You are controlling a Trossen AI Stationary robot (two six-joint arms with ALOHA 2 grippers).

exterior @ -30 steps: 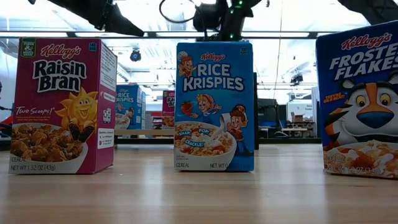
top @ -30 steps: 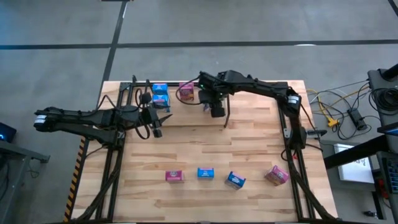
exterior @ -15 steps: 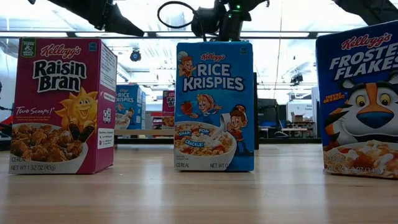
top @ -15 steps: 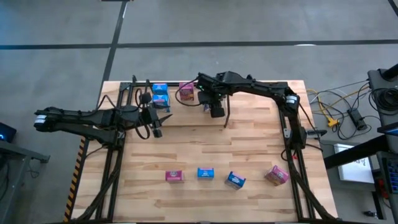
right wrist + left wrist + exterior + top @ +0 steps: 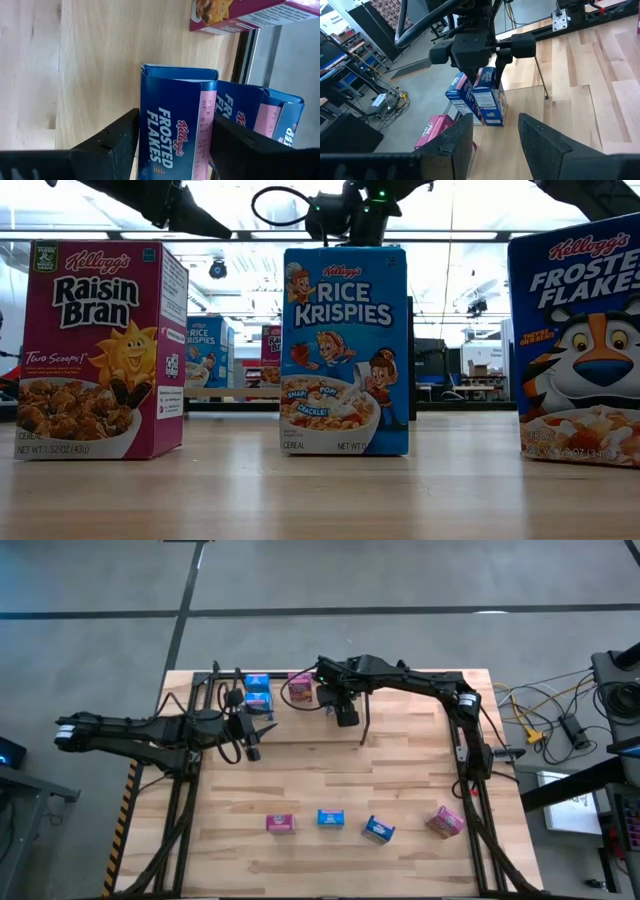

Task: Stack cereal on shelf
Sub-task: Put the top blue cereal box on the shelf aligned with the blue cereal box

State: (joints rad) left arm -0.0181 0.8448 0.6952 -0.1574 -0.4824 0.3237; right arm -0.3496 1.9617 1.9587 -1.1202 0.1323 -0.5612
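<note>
R gripper (image 5: 345,716) at table's far edge by shelf (image 5: 215,680), fingers (image 5: 117,137) open around blue Frosted Flakes box (image 5: 172,127); another blue box (image 5: 260,117) just beside it, pink box (image 5: 240,12) close by. L gripper (image 5: 251,749) hangs near shelf's left end, fingers (image 5: 457,137) spread, holding nothing; faces two blue boxes (image 5: 257,692) standing together on shelf, pink box (image 5: 299,688) next over. Near edge of table (image 5: 400,780): row of four boxes – pink Raisin Bran (image 5: 98,350), blue Rice Krispies (image 5: 345,350), blue Frosted Flakes (image 5: 578,345), pink one (image 5: 446,822) tilted at right end. They block most of low view; shelf boxes show only in gaps.
</note>
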